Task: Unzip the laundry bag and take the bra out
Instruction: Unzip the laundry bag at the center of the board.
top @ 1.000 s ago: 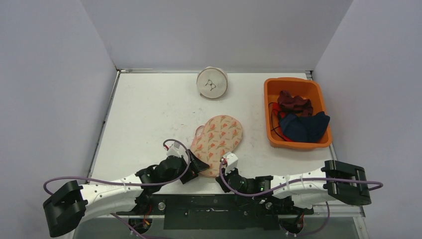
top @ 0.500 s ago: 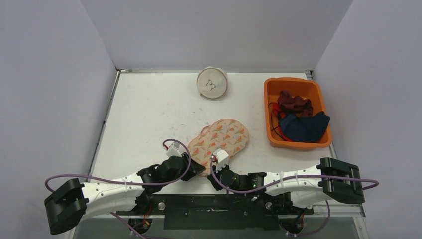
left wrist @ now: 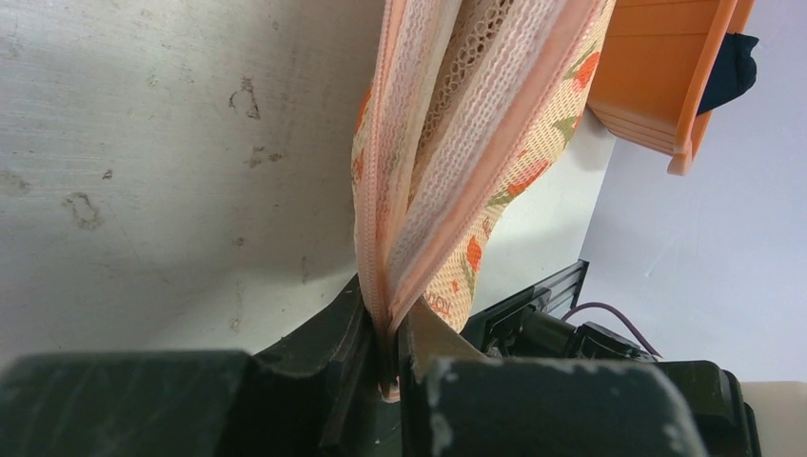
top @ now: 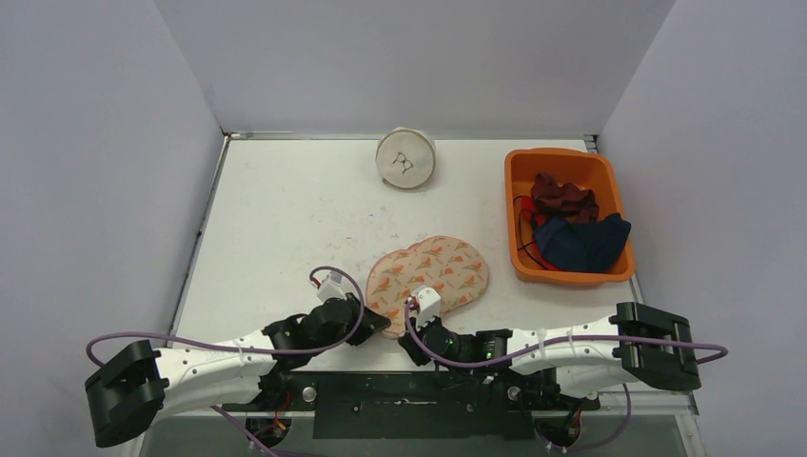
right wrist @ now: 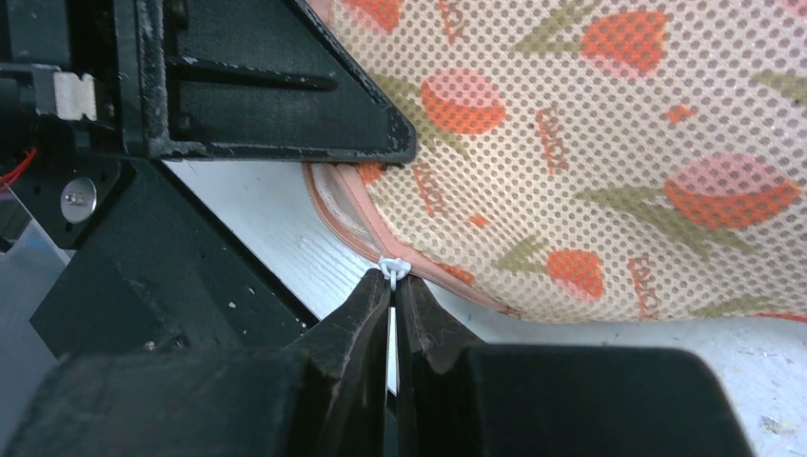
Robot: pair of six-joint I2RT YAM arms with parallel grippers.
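Top view, laundry bag: The tulip-printed mesh laundry bag (top: 433, 271) lay flat on the table (top: 285, 219), near its front edge and just ahead of both arms.
Top view, claws: The left gripper (top: 376, 322) met the bag's near-left edge, and the right gripper (top: 411, 328) met its near edge just beside it.
Top view, surroundings: An orange bin (top: 511, 209) holding dark clothes (top: 576, 233) sat to the right of the bag, and a round white object (top: 405, 158) stood at the back.
Left wrist view, left claw: The left gripper (left wrist: 385, 352) was clamped on the bag's (left wrist: 457, 143) pink edge, where the zipper track (left wrist: 371, 190) ran down between its jaws.
Left wrist view, bra: Only folds of mesh showed, so the bra could not be picked out.
Right wrist view, right claw: The right gripper (right wrist: 393, 295) was pinched on the small white zip pull (right wrist: 393, 269) at the rim of the bag (right wrist: 590, 143).
Right wrist view, other arm: A finger of the left gripper (right wrist: 285, 95) lay against the bag just above the pull.
Step in hand: This looked like the middle of unzipping, with one claw anchoring the fabric and the other holding the pull. The zip appeared open along a long stretch.
Next move: The pull would need drawing along the curved track while the left claw held the edge taut. A slip off so small a tab seemed the main risk.
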